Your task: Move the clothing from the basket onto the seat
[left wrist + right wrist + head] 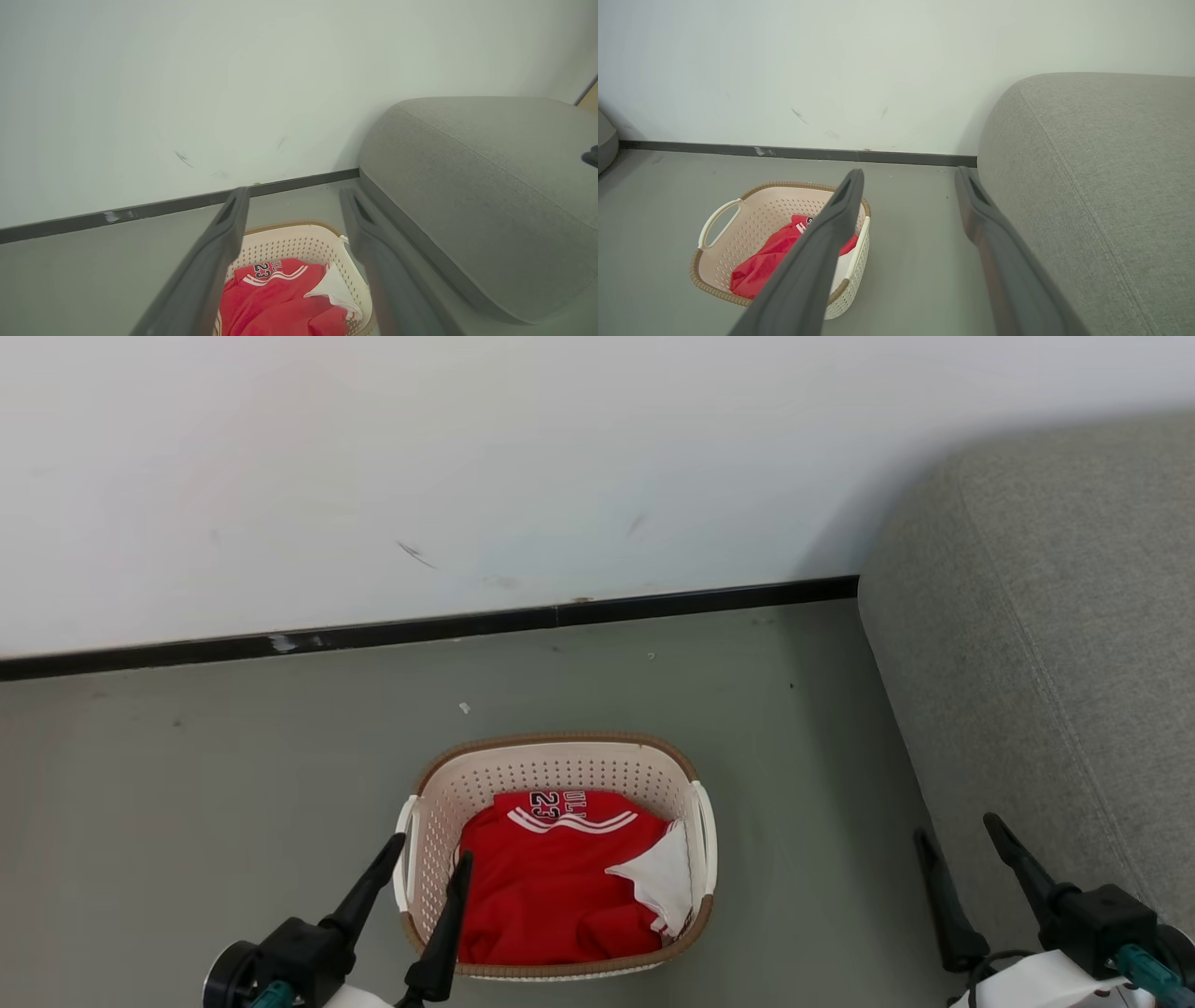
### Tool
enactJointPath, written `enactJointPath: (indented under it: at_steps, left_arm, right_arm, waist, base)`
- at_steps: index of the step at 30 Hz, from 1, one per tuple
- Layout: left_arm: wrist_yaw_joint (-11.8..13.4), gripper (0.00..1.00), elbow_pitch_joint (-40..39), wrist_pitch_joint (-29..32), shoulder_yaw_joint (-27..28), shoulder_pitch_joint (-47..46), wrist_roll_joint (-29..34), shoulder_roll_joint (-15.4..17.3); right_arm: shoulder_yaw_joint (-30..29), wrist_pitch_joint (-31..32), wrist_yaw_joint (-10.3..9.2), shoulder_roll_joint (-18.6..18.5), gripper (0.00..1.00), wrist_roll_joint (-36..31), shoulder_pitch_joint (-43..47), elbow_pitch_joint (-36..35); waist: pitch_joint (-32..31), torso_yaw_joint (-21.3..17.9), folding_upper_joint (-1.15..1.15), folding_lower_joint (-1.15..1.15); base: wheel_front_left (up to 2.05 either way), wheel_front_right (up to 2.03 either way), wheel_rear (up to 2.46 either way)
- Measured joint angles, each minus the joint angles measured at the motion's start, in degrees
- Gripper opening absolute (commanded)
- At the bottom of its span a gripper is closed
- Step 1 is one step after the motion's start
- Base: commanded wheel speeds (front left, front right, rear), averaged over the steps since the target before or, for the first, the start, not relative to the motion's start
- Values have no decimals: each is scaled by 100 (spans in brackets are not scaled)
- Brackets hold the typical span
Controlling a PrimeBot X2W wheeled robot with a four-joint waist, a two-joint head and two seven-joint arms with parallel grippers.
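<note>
The cream basket [560,767] with a brown rim stands on the grey floor near the wall. Red clothing [546,887] with white stripes and dark "23" lettering lies crumpled inside it, a white patch showing at its right side. My left gripper [429,851] is open above the basket's left rim, nothing between its fingers. The open, empty right gripper [962,831] hovers by the front edge of the grey seat [1055,644] on the right. Seen from the left wrist, the basket [289,240] and clothing [275,303] lie between the fingers [219,252]. The right wrist view shows the basket [761,214], clothing [766,263] and seat [1101,177].
A white wall [467,467] with a black baseboard [420,630] runs behind the basket. Grey floor [187,803] spreads to the left of the basket and between it and the seat. A rounded grey edge [605,140] sits at the far left of the right wrist view.
</note>
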Motion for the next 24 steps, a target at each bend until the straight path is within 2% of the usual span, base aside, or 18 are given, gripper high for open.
enactJointPath:
  at_steps: [4, 11, 24]
  left_arm:
    - [-2, 100, 145, 0, -327, -164, -35, 46]
    - [-3, 100, 218, 227, -748, -742, 10, 345]
    - [-3, 100, 891, 1400, -1162, -1870, 10, 392]
  right_arm:
    - [32, 0, 0, 15, 100, -1, -26, -43]
    - [60, -1, 0, 27, 100, -1, -225, -140]
    - [213, -1, 0, 33, 100, 0, -773, -342]
  waist:
    - [183, -30, 0, 0]
    - [552, -87, 0, 0]
    - [1390, -225, 0, -1]
  base:
    - [0, 0, 0]
    - [0, 0, 0]
    - [0, 0, 0]
